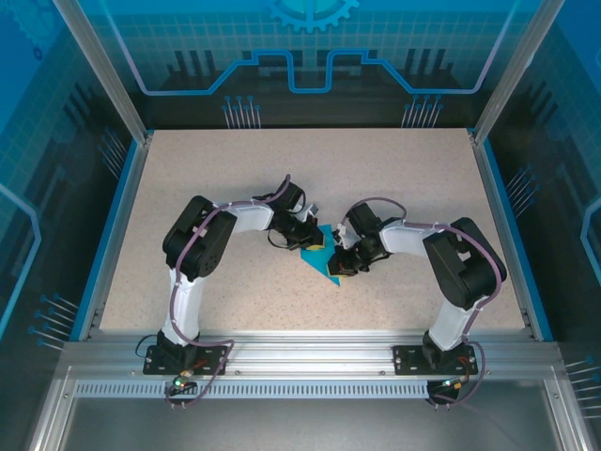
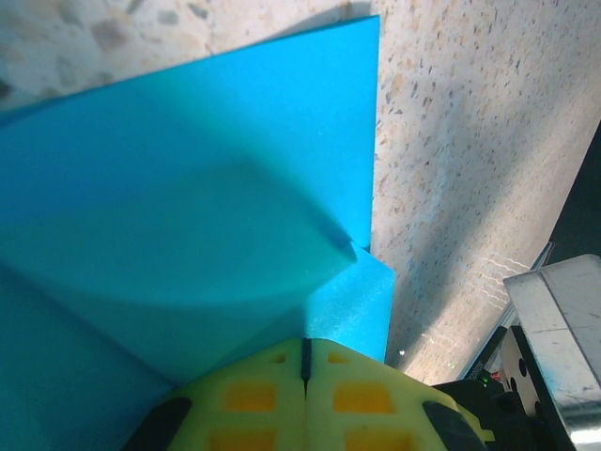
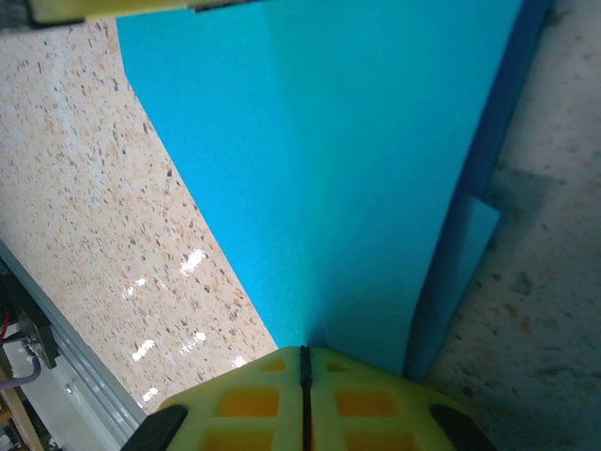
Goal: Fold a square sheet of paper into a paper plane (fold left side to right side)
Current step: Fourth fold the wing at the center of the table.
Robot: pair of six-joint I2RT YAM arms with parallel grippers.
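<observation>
The square sheet of paper is a bright-blue folded wedge at the middle of the table, between both grippers. My left gripper is at its upper left end. In the left wrist view its yellow fingers are shut, with folded layers of the sheet running into the seam between the tips. My right gripper is at the lower right end. Its yellow fingers are shut too, and the paper narrows down into the closed tips, close to the table.
The speckled tabletop lies all around the paper, bounded by blue side rails and an aluminium front rail. The two arms arch inward, their wrists close together. The left fingers show at the right wrist view's top edge.
</observation>
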